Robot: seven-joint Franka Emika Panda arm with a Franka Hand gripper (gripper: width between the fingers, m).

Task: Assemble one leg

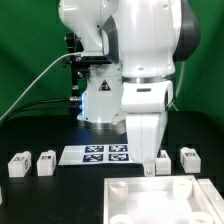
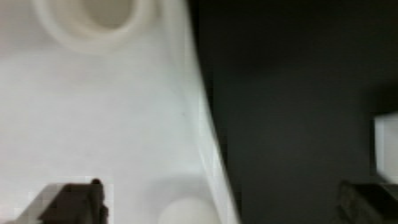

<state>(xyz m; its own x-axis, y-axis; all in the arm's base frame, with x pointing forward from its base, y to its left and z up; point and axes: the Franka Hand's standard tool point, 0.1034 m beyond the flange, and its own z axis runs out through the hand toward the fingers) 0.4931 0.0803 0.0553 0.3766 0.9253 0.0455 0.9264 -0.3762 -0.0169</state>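
Four small white legs stand on the black table: two at the exterior view's left (image 1: 17,164) (image 1: 46,162) and two at its right (image 1: 163,157) (image 1: 188,156). My gripper (image 1: 150,168) hangs low over the far edge of the large white tray-like piece (image 1: 160,198). In the wrist view my gripper (image 2: 217,205) is open and empty. One dark finger (image 2: 71,200) is over the tray (image 2: 107,110) and the other is over the black table. The tray's edge runs between them. A white block, probably a leg (image 2: 386,145), shows at the picture's edge.
The marker board (image 1: 107,153) lies on the table between the two pairs of legs, just behind the tray. The robot base (image 1: 100,100) stands behind it with cables at the exterior view's left. The tray has a round hole (image 2: 98,20) near its corner.
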